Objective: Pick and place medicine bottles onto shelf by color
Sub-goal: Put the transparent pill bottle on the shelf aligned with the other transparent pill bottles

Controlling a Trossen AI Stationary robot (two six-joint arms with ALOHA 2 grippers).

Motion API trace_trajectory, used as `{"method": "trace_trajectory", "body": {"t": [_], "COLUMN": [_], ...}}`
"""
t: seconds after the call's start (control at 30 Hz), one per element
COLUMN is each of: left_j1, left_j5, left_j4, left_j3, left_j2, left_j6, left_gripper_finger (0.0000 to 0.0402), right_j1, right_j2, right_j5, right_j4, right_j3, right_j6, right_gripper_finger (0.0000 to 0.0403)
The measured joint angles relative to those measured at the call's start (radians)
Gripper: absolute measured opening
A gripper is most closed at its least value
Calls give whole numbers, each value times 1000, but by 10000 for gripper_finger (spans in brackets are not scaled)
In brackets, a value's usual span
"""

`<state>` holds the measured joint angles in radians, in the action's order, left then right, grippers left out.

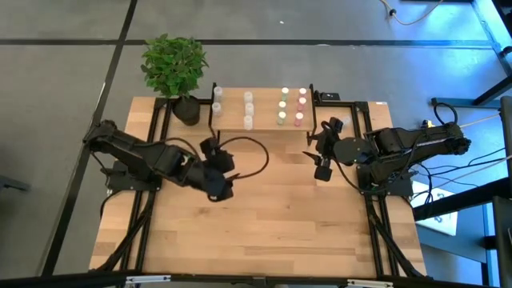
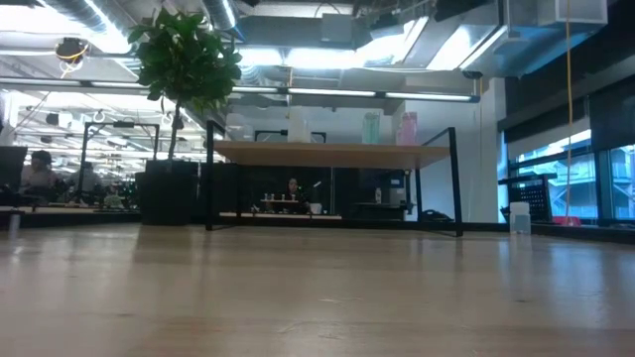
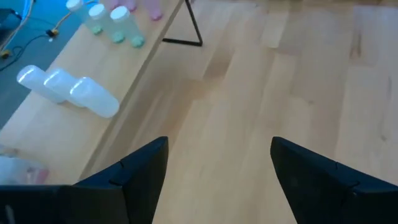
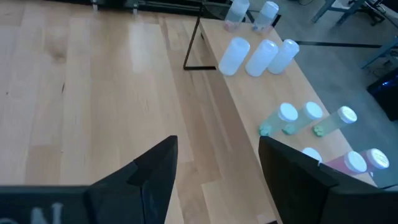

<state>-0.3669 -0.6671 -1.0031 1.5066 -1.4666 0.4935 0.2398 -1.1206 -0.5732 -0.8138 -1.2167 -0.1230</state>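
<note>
Bare light wood fills the gap between our left gripper (image 3: 214,171)'s jaws, which stand apart and hold nothing. Just ahead of those jaws and off to one side runs the long edge of the shelf (image 3: 74,127), with one black leg (image 3: 191,25) meeting the table (image 1: 272,224) beyond. Three white medicine bottles (image 3: 68,92) stand in a row near that edge; green ones (image 3: 118,28) and pink ones stand farther along the board.

Our right gripper (image 4: 217,174) also has its jaws apart, empty, over open tabletop. Beside those jaws runs the same long edge of the shelf, carrying green bottles (image 4: 305,118) nearest, then white, with pink to the outside.

From above, both grippers hang in front of the shelf, well apart from each other, with wide clear wood between and behind them. A potted plant (image 1: 174,68) sits at the shelf's left end.
</note>
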Motion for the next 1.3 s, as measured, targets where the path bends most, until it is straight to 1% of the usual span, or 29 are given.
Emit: {"method": "trace_trajectory", "body": {"t": [0.1,0.17,0.23,0.33,0.43,0.53,0.63,0.73,0.93,1.0,1.07,1.17,1.3], "left_j1": [-35,-57,-75,-90,-98,-98,-93,-84,-60,-56,-56,-57,-57], "left_j5": [-23,-59,-89,-103,-106,-106,-106,-106,-106,-106,-106,-106,-106], "left_j4": [0,0,0,0,0,0,0,0,0,0,0,0,0], "left_j3": [0,0,0,0,0,0,0,0,-1,-1,-1,-1,-1], "left_j2": [0,0,0,0,0,0,0,0,0,0,0,0,0], "left_j6": [28,30,34,55,55,55,55,55,55,54,55,55,73], "left_gripper_finger": [277,277,277,277,277,277,277,277,277,277,277,277,277], "right_j1": [0,-1,-8,-45,-111,-193,-292,-404,-648,-733,-808,-886,-980], "right_j2": [0,0,0,11,43,73,87,82,42,12,-24,-88,-167], "right_j5": [0,-3,-22,-54,-60,-62,-62,-42,161,209,232,235,258], "right_j4": [11,11,6,-18,-126,-298,-477,-599,-630,-645,-659,-659,-657], "right_j3": [0,0,0,-3,-52,-125,-195,-245,-260,-260,-260,-260,-259], "right_j6": [0,-4,-22,-67,-142,-268,-417,-497,-462,-405,-352,-274,-247], "right_gripper_finger": [227,227,227,227,227,227,227,227,227,227,227,227,227]}}
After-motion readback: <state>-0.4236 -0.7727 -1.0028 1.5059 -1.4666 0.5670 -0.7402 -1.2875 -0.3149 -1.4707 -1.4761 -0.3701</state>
